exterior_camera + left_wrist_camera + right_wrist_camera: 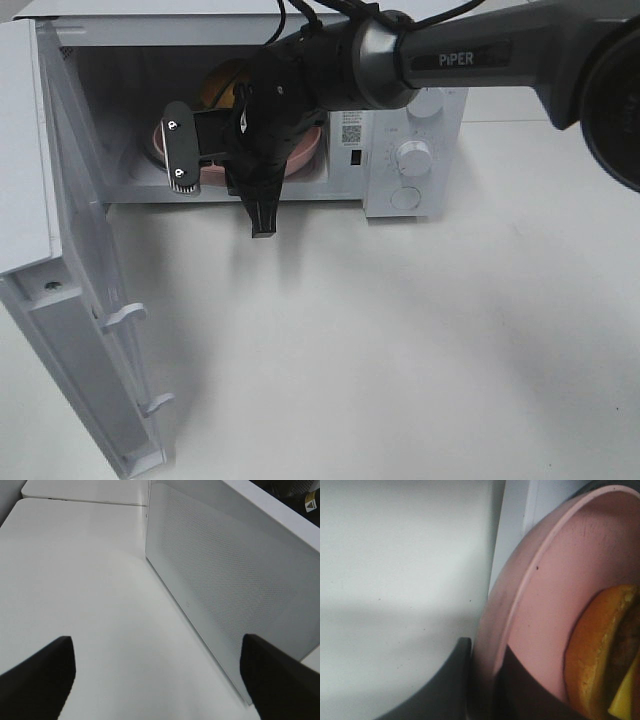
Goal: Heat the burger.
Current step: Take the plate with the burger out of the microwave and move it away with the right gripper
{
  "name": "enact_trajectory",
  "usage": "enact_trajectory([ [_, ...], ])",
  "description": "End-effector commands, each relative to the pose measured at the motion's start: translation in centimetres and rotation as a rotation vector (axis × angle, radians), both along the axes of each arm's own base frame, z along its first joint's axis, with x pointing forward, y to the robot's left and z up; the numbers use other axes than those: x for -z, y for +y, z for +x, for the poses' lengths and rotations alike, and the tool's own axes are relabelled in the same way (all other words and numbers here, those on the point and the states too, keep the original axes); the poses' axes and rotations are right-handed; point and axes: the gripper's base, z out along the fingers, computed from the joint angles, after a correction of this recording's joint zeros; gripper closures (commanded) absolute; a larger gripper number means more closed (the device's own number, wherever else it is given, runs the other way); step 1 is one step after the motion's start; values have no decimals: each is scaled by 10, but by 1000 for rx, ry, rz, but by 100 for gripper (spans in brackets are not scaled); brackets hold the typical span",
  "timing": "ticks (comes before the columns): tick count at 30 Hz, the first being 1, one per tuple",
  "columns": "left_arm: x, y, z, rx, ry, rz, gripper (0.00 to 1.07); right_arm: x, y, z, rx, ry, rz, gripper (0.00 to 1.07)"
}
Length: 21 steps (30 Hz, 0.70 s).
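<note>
On the far left I have the microwave door (75,330) swung wide open, hinged on the left and reaching out over the white surface (400,350). My left tool (160,680) does not appear in the high view; its wrist camera shows both fingers spread well apart with nothing between them, hanging over the bare surface just beside the perforated side of the microwave (225,590).

Moving right, the microwave cavity (110,100) holds the pink plate (305,150), which already sits inside. The burger (222,85) is on that plate, deep in the cavity and mostly hidden behind my right arm; the right wrist camera shows its bun (592,650) lying on the plate's floor, with a corner of yellow cheese.

My right tool (482,680) is closed on the plate's rim (520,600), one finger outside it and one inside, so I judge the plate is placed but not yet released.

Further right are the control dials (412,157), untouched as far as I can see.

By my reckoning the loading is nearly done. Left to do: let go of the plate, back the arm out, shut the door and turn the dials.
</note>
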Motion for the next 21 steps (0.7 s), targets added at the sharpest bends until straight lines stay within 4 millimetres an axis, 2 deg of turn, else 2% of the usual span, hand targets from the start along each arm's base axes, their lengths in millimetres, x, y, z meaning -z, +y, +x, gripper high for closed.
enact_trajectory([
  [1,1,-1,0,5,1,-4,25,-17,2,-3,-53,-97,28,107],
  [19,1,-1,0,5,1,-4,25,-32,-26,-38,-115,-175,61,107],
  [21,1,-1,0,5,1,-4,25,-31,-35,-50,-127,-182,74,107],
])
